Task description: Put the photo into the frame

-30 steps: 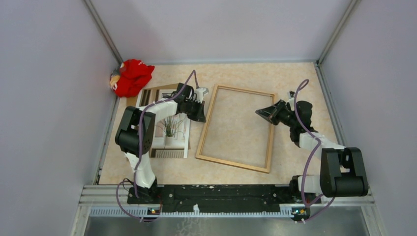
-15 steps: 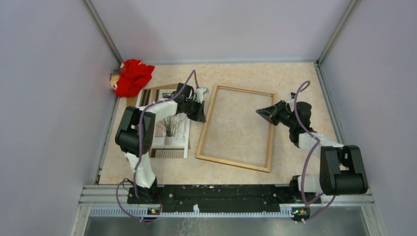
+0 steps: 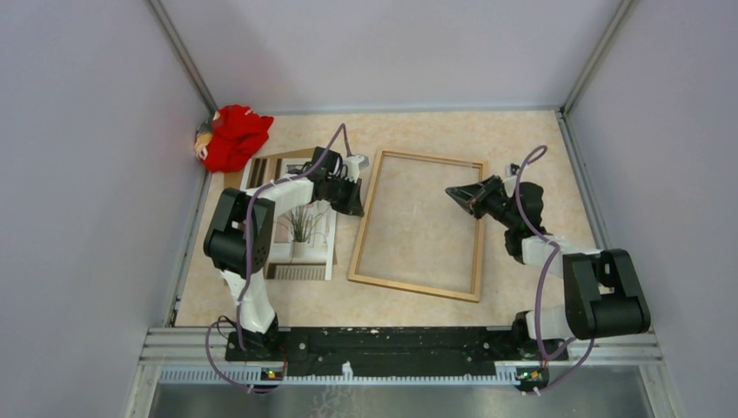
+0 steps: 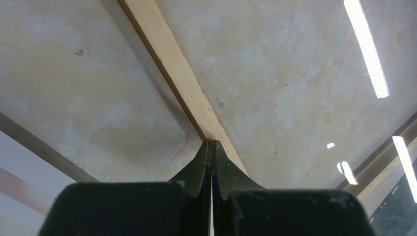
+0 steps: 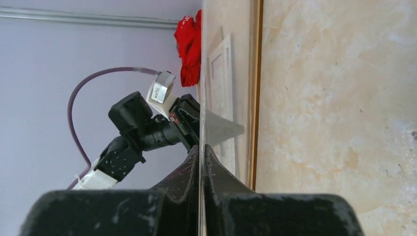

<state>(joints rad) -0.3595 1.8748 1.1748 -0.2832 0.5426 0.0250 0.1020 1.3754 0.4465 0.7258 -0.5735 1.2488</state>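
While both grippers stay clenched at the frame (image 3: 413, 289), the photo (image 3: 300, 228) lies outside it.
Over at the table's (image 3: 540, 139) 10 o'clock corner a red cloth (image 3: 233, 137) sits bunched up. Toward 5 o'clock from it the photo lies face up on a brown board (image 3: 232, 179), at 9 o'clock of the frame and just beside its left rail, not inside. The left gripper (image 4: 212, 145) hangs over the photo's 1 o'clock corner, jaws pressed together with nothing between them and tips right at the left rail; I cannot tell whether they touch the wood. The frame lies flat mid-table, bare tabletop showing through its opening. The right gripper (image 5: 202, 147), jaws squeezed together on the edge of a thin clear sheet, points toward 9 o'clock over that opening, near the upper part of the right rail.
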